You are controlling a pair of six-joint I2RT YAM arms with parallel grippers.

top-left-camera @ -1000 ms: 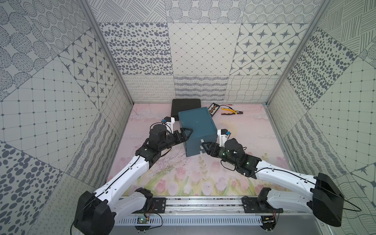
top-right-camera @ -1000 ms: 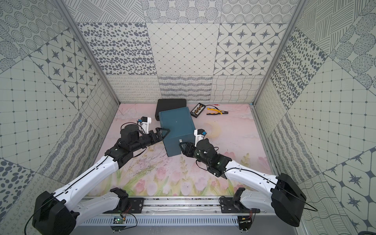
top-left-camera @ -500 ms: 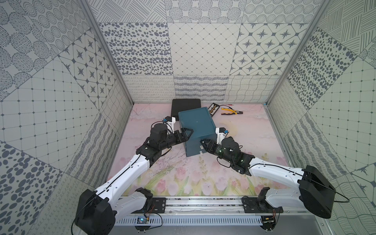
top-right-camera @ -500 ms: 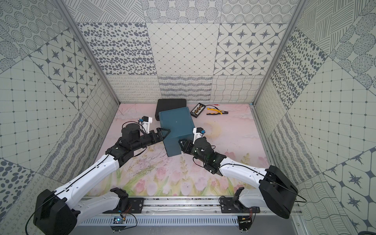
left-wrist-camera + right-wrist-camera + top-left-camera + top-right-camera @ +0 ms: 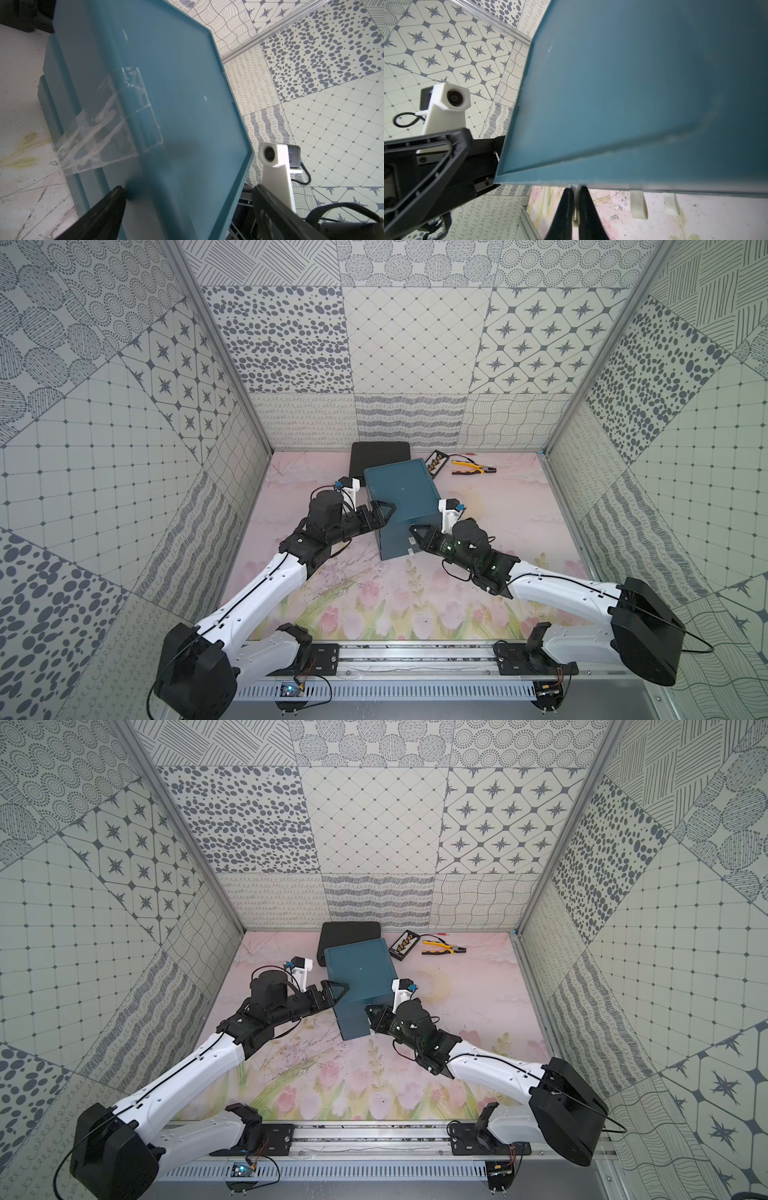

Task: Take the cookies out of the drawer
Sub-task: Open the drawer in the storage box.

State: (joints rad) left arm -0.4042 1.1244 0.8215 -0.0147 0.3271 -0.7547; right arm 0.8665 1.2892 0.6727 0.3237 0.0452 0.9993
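Both arms reach forward, well above the table (image 5: 498, 506), to the closed teal drawer box (image 5: 401, 493), the left tool (image 5: 187, 191) spread wide astride its upper left edge and the right tool (image 5: 576, 190) pinching a pale pull tab (image 5: 576, 218) on its front; cookies not visible.

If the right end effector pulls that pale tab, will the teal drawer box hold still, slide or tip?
Probably holds: clear tape runs from the teal drawer box down to the mat, and the open left end effector sits at its edge. The pale tab, pinched by the right end effector, looks thin and floppy, so it may slip.
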